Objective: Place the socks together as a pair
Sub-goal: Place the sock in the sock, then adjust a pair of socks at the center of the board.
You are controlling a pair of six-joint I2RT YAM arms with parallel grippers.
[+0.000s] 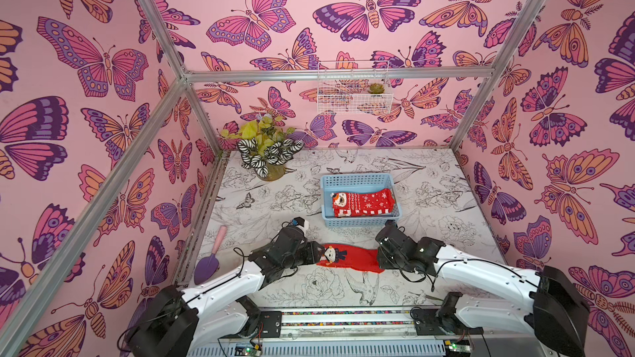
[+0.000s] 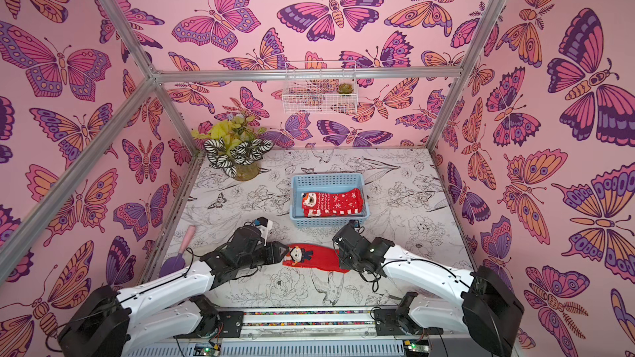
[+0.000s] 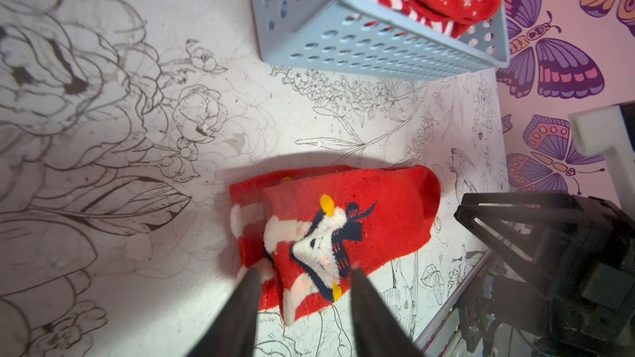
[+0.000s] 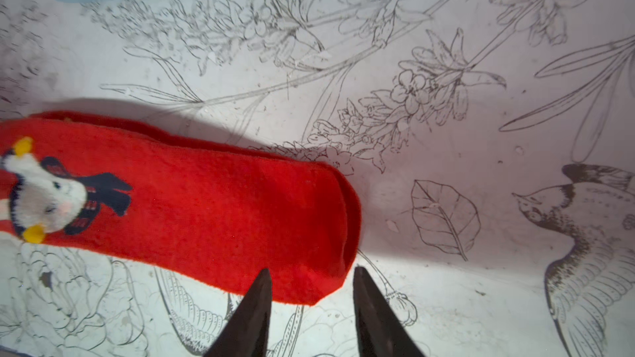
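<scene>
Red fleecy socks with dark figure (image 1: 359,258), stacked, long axis across flower-printed worktop (image 1: 429,200); cuff end at left gripper (image 3: 302,273), toe end at right gripper (image 4: 312,269); both narrowly parted, empty.

Left hand (image 3: 304,271) parted, right hand (image 4: 311,269) parted, both arms low, angled inward

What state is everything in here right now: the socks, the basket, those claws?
Red socks: two stacked flat on the table.
Left gripper: open, over the cuff end.
Right gripper: open, at the toe end.
Blue basket: upright, holding stacked snowflake socks.
Trowel: lying flat, untouched.
</scene>
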